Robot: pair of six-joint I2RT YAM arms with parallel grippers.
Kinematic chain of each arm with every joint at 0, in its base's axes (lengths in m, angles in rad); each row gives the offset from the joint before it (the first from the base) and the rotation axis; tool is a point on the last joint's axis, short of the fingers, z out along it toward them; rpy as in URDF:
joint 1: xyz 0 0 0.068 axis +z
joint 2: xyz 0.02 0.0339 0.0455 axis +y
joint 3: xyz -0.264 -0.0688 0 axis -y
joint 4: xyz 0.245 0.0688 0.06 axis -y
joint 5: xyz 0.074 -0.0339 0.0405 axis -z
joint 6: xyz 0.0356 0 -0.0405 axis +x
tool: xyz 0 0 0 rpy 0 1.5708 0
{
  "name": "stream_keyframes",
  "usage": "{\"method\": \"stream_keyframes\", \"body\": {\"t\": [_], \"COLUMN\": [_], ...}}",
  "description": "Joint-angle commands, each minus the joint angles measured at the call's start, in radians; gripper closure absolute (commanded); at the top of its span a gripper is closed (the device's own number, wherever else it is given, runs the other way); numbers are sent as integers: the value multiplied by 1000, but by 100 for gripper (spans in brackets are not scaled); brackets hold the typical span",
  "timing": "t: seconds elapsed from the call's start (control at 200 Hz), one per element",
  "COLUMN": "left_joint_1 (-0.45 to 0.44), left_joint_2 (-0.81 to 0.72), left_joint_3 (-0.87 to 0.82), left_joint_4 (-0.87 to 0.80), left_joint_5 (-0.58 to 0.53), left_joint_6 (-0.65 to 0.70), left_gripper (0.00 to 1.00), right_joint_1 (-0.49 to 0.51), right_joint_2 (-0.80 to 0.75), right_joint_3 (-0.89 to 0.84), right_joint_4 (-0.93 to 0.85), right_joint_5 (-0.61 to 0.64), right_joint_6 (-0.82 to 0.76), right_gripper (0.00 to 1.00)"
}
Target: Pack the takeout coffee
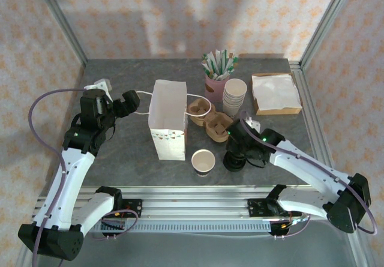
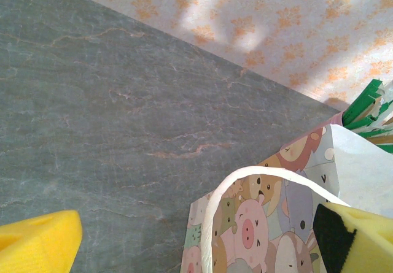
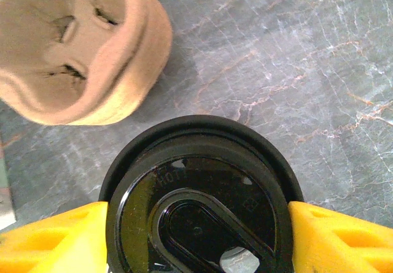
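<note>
Right wrist view, nearest first: the right tool (image 3: 198,231) has its two yellow fingers (image 3: 55,239) on both sides of a round, glossy black plastic lid (image 3: 196,181), at its edge or very close. I cannot tell whether they already press it. Around this lid a second, wider black rim (image 3: 196,123) looks out, so I judge that it lies on another lid and not on a cup. Such a lid is light, thin and smooth. It can slip or bend, so the hold belongs across its full width, on the stiff rim.

Just beyond it, on the grey marbled surface (image 3: 295,70), lies a brown moulded-pulp cup carrier (image 3: 73,46).

In the top view the takeout coffee (image 1: 203,161), a small pale paper cup, stands open and upright near the front edge, left of the lid and apart from it. Its wall is probably soft and easy to crush, so I would grip it gently below the rolled rim and keep it upright.

Farther back stands a white paper bag (image 1: 168,126). The left tool (image 1: 133,101) hovers at its white handle with fingers wide apart.
</note>
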Motion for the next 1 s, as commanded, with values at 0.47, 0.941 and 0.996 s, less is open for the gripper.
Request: {"method": "stream_keyframes", "body": {"t": [0.47,0.941,0.996], "left_joint_1": [-11,-11,-11], "left_joint_2": [1,-3,-2], "left_joint_3": [33,34,34], "left_joint_4": [-21,-22,-21], "left_joint_5": [-20,-22,-23], "left_joint_6": [16,16,17], "left_gripper": [2,2,2], "right_joint_1": [386,398,399], "right_joint_2": [268,319,325], "right_joint_3": [329,315,315], "right_joint_4": [-132,-48,-49], "right_joint_5": [96,14,9], "right_joint_6": [0,0,0], "right_gripper": [29,29,29]}}
